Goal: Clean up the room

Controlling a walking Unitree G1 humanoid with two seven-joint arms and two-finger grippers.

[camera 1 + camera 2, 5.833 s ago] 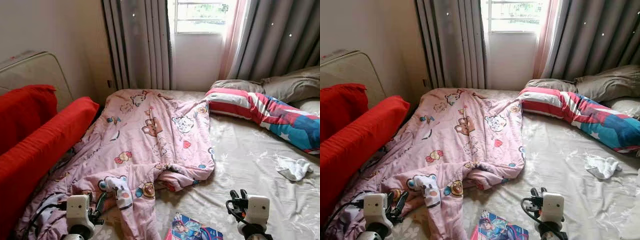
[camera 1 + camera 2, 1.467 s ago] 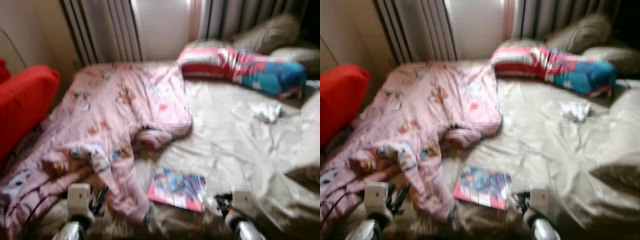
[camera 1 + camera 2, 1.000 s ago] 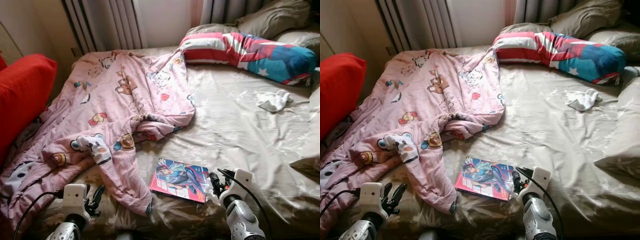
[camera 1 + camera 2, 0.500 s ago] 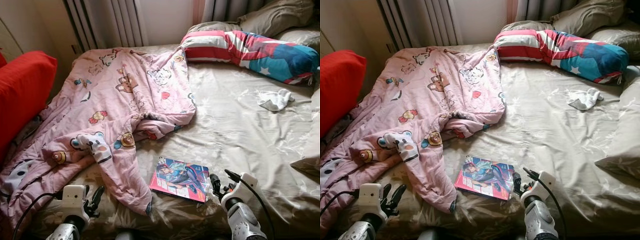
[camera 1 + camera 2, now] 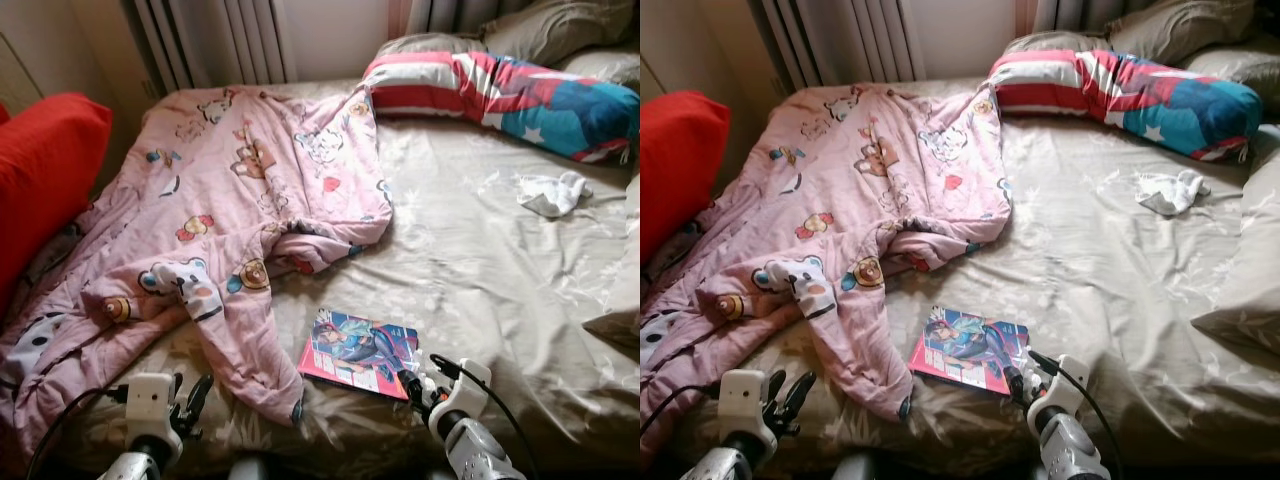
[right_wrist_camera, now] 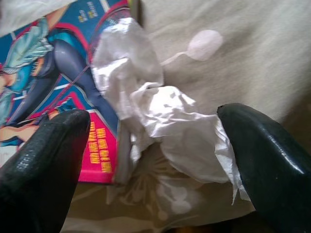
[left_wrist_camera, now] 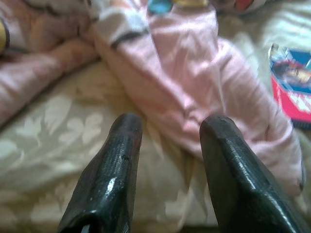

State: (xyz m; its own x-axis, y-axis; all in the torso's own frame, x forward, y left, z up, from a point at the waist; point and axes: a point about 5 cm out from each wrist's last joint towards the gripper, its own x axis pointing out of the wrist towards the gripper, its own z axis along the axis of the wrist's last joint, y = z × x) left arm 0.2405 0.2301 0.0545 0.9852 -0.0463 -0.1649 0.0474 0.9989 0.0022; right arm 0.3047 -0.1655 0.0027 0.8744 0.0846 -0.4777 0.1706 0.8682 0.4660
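Left eye view: beige bed, pink blanket rumpled.

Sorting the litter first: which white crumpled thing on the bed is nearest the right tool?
The white wrapper beside the book, lying between the open right tool's fingers. The other, a white cloth, lies far off near the striped pillow.

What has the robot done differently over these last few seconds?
The right gripper has moved in to the comic book's edge, fingers open around crumpled clear plastic wrap. Nothing is grasped yet. The left gripper has moved lower; the pink blanket and white cloth lie unmoved.
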